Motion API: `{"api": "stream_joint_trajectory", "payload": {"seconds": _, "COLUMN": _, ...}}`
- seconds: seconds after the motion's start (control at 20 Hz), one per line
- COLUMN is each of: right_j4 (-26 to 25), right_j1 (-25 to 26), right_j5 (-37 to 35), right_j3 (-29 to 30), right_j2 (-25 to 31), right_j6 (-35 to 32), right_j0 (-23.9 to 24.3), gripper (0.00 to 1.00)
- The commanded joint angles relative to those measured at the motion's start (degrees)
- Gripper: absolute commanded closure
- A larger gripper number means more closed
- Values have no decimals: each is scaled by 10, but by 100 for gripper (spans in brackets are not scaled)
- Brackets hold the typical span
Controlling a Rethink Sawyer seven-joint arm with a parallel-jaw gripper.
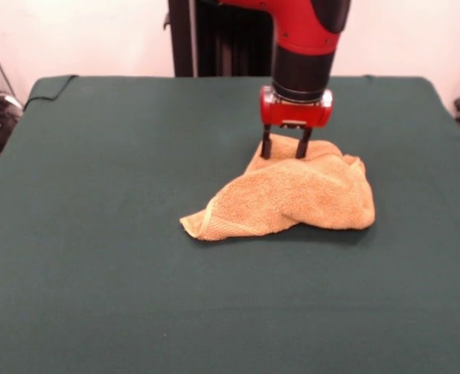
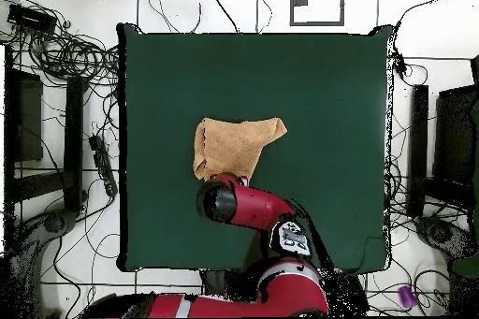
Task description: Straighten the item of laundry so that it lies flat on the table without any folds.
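The orange-tan terry towel lies crumpled and folded over on the dark green table, right of centre in the front view, with one corner pointing toward the front left. The gripper hangs straight down from the red arm over the towel's far edge. Its two dark fingers stand a little apart, with their tips at the towel's top fold. In the overhead view the towel lies near the table's middle, and the arm's wrist covers the gripper and the towel's edge nearest the robot.
The robot's black pedestal stands at the table's far edge. Cables and equipment lie on the floor around the table. The green cloth spreads wide on every side of the towel.
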State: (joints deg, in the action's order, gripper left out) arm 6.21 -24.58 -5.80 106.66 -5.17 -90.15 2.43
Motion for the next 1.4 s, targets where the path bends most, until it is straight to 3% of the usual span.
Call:
{"api": "stream_joint_trajectory", "payload": {"seconds": 0.05, "right_j4": 24, "right_j1": 73, "right_j5": 71, "right_j3": -20, "right_j2": 58, "right_j6": -141, "right_j0": -26, "gripper": 0}}
{"api": "stream_joint_trajectory", "payload": {"seconds": 0.25, "right_j4": 26, "right_j1": 72, "right_j5": 51, "right_j3": -25, "right_j2": 54, "right_j6": -134, "right_j0": -30, "gripper": 0}}
{"api": "stream_joint_trajectory", "payload": {"seconds": 0.3, "right_j4": 27, "right_j1": 71, "right_j5": 47, "right_j3": -23, "right_j2": 54, "right_j6": -135, "right_j0": -30, "gripper": 100}}
{"api": "stream_joint_trajectory", "payload": {"seconds": 0.9, "right_j4": 20, "right_j1": 69, "right_j5": 64, "right_j3": -13, "right_j2": 52, "right_j6": -136, "right_j0": -33, "gripper": 100}}
{"api": "stream_joint_trajectory", "payload": {"seconds": 1.4, "right_j4": 0, "right_j1": 91, "right_j5": 101, "right_j3": 13, "right_j2": 75, "right_j6": -137, "right_j0": -2, "gripper": 100}}
